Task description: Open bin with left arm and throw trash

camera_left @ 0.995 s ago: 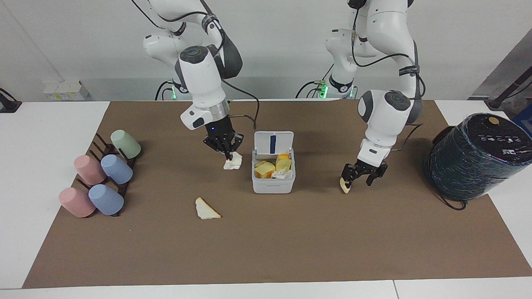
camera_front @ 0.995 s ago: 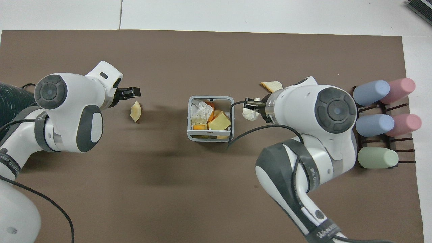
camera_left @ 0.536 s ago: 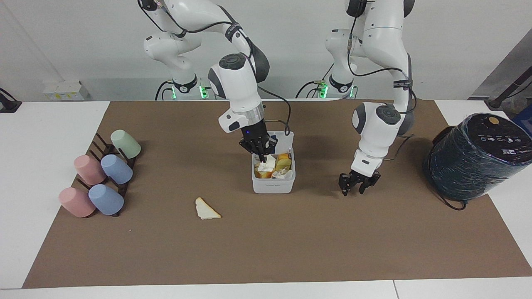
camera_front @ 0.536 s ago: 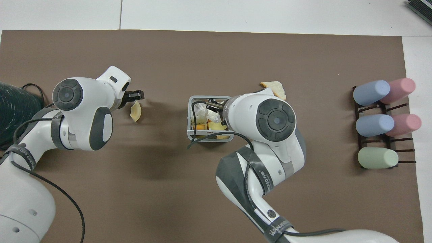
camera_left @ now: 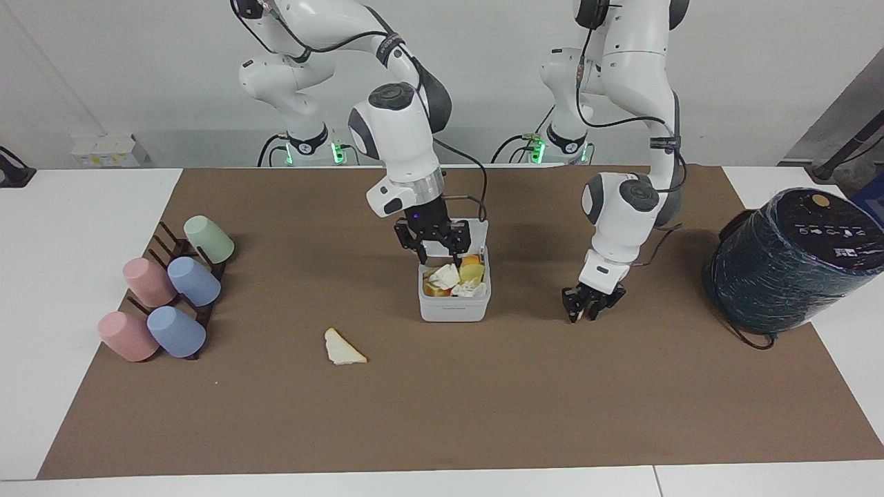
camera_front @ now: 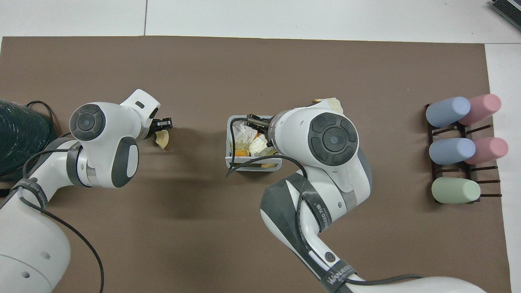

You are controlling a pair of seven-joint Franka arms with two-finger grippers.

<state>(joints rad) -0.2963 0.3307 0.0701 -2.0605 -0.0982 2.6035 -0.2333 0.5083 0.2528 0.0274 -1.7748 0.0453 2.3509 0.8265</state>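
The white bin (camera_left: pixel 454 310) stands open mid-mat, its lid up, holding yellow and orange scraps; it also shows in the overhead view (camera_front: pixel 230 138). My right gripper (camera_left: pixel 434 247) hangs open just over the bin. A crumpled tissue wad (camera_left: pixel 445 276) lies inside on the scraps and shows in the overhead view too (camera_front: pixel 258 144). My left gripper (camera_left: pixel 585 314) is down on the mat beside the bin, toward the left arm's end, closing on the yellowish chunk (camera_front: pixel 162 139). The cream wedge (camera_left: pixel 343 348) lies on the mat farther from the robots than the bin; the right arm partly hides it in the overhead view (camera_front: pixel 331 103).
A rack of pastel cups (camera_left: pixel 166 297) lies at the right arm's end of the mat. A large dark wrapped cylinder (camera_left: pixel 794 262) with a cable sits at the left arm's end. A black cable hangs from the right wrist beside the bin.
My right gripper carried the tissue wad from the mat to over the bin and let it go into the bin. My left gripper came down onto the yellowish chunk and is closing.
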